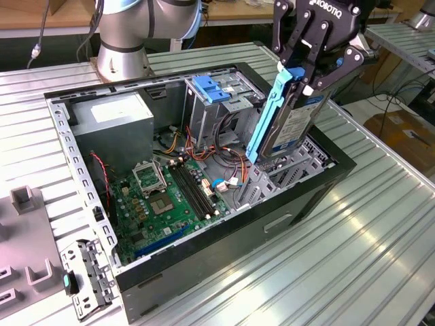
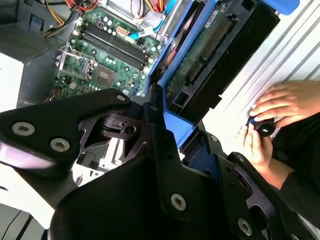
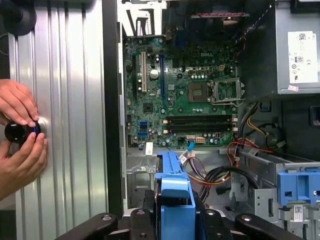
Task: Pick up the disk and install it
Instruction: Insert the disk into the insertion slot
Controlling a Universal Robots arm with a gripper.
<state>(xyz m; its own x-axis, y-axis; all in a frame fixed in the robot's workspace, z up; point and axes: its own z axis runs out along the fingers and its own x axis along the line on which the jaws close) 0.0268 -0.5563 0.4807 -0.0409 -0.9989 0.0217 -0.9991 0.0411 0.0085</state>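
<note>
The disk (image 1: 293,123), a dark flat drive with bright blue carrier rails, hangs tilted on edge over the open computer case (image 1: 204,261), toward the exterior view's right. Its lower end dips toward the drive bay bracket (image 1: 282,170) inside the case. My gripper (image 1: 304,76) is shut on the disk's upper end, one black finger on each face. In the second wrist view the disk (image 2: 210,65) stretches away from my gripper (image 2: 172,125) with its connector edge showing. The first wrist view has the disk's blue carrier (image 3: 175,195) edge-on between the fingers.
Inside the case lie a green motherboard (image 1: 163,197), a grey power supply (image 1: 112,119) and a tall grey cage with a blue latch (image 1: 214,92). Loose cables (image 3: 220,175) sit near the bay. A person's hands (image 3: 20,130) hold a black knob on the ribbed table beside the case.
</note>
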